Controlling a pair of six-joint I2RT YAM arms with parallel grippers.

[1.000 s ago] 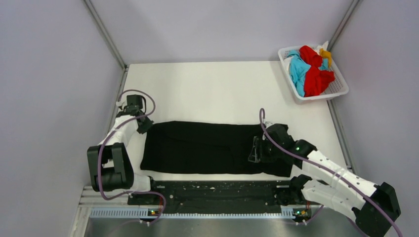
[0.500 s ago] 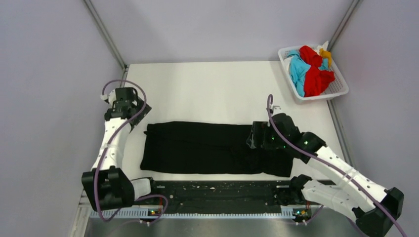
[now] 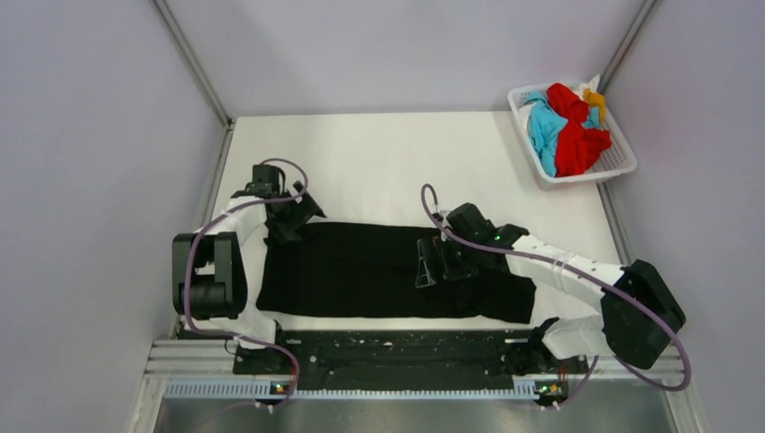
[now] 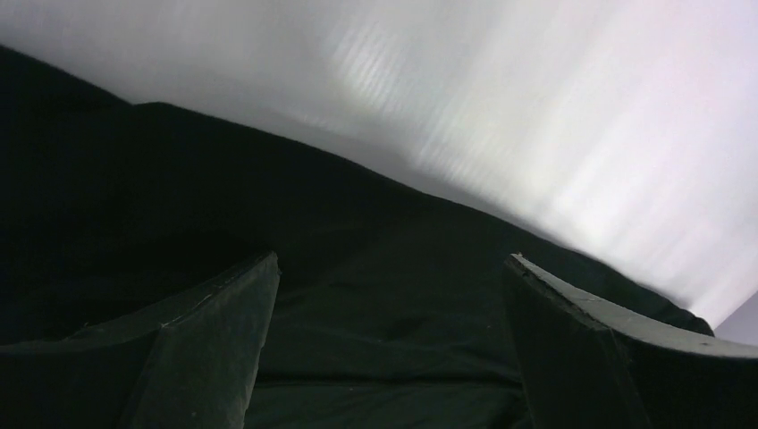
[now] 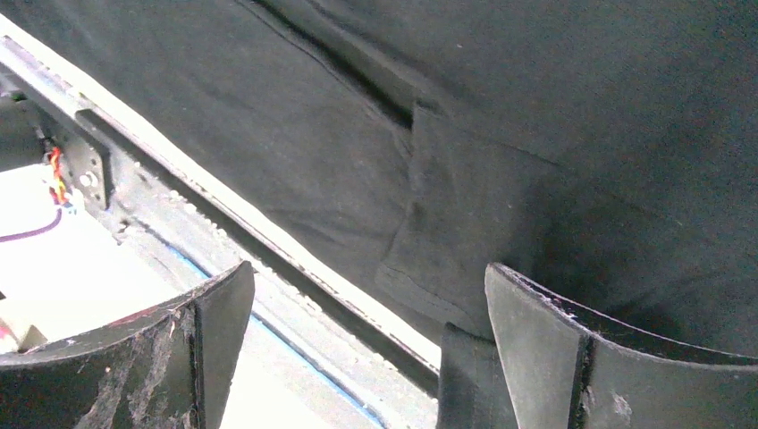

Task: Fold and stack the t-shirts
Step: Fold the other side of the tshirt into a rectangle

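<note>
Having swung inward, left fingers (image 4: 206, 349) and right fingers (image 5: 554, 357) overhang black t-shirt (image 3: 361, 271).

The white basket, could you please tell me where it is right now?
In the top external view, the white basket sits at the table's far right corner, well beyond the black t-shirt.
</note>
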